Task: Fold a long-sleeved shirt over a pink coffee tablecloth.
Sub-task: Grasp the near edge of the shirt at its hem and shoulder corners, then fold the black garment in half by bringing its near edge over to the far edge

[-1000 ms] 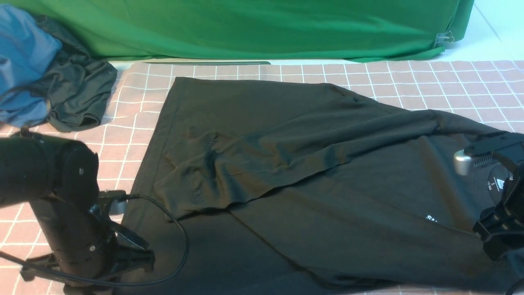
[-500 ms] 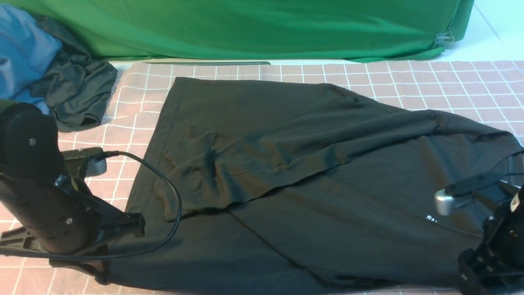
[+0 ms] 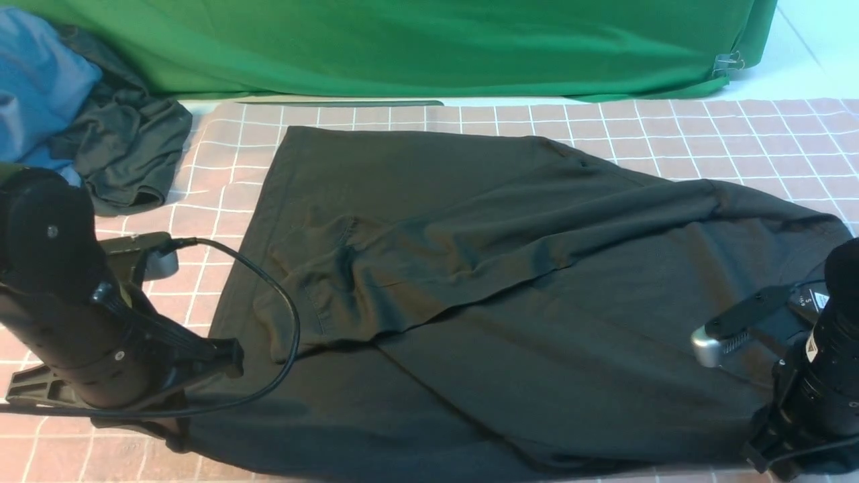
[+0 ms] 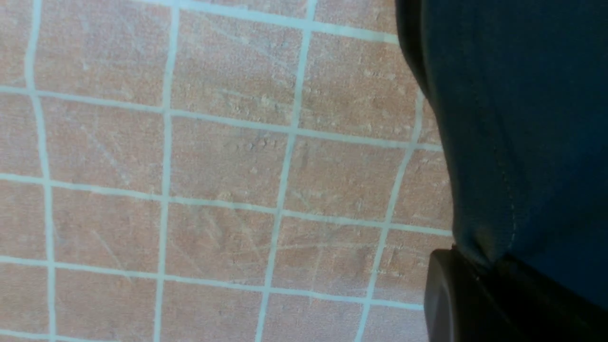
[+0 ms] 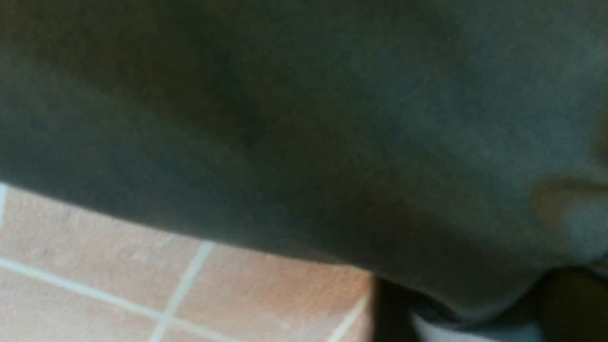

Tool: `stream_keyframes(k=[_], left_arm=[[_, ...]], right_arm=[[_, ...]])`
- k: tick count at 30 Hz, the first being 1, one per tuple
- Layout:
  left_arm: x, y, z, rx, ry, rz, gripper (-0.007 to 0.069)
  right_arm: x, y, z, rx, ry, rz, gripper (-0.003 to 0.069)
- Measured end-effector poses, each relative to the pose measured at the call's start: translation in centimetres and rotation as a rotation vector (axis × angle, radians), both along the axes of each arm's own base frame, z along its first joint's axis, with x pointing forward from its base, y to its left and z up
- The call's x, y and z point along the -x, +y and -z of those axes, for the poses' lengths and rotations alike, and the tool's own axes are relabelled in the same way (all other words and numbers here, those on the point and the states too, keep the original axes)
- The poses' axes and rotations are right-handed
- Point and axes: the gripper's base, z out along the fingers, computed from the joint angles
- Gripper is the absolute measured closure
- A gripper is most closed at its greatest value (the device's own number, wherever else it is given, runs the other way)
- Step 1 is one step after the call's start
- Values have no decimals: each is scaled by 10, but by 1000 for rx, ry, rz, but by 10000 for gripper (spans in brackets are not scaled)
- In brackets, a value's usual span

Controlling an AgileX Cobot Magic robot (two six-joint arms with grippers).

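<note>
- Pinching both near corners looks like the aim: the left end effector (image 3: 168, 426) sits at the near-left hem corner of the shirt (image 3: 470, 268). The right end effector (image 3: 778, 443) is at the near-right corner. Probably set up to lift the near edge and fold it toward the far side.
- Left end effector looks clenched on the shirt hem; the left wrist view shows the stitched edge running into a black finger (image 4: 475, 304).
- Right end effector is low against the shirt with cloth draped over it. That view is blurred, but it is still open, not yet clenched.
- Shirt lies spread sideways over the tablecloth (image 3: 738, 134), hem to the left, with one sleeve (image 3: 436, 261) laid across the body.
- Shirt look: black, soft, lightly creased, a small white print near the right end effector.
- Far left: bunched clothes (image 3: 100, 134), apart from the shirt.
</note>
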Motion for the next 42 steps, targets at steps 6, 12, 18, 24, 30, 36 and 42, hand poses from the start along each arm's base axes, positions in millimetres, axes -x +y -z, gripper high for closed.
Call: stream_keyframes(k=[6,12,18,24,30,36,42], left_arm=[[-8,-2,-16,14,-24,-17,592],[-23,-3,-45,48,-116,-78,592],[-43,8,-67,87,-190,-165,592],[-68,11,-59,85,-169,-190,592],[-101,6,-61,112,-199,-203,592],[-131,3,-61,123,-226,-206,592],[-158,2,-41,111,-205,-247,592]], right_arm=[[-7,0,-18,10,-27,-26,594],[-19,-2,-50,6,-79,-37,595],[-38,-10,-67,-5,-131,-7,595],[-65,-9,-67,2,-84,-23,595],[-102,-14,-72,-34,-72,23,596],[-131,-24,-74,-93,-73,45,596],[-161,-28,-53,-103,-59,73,596]])
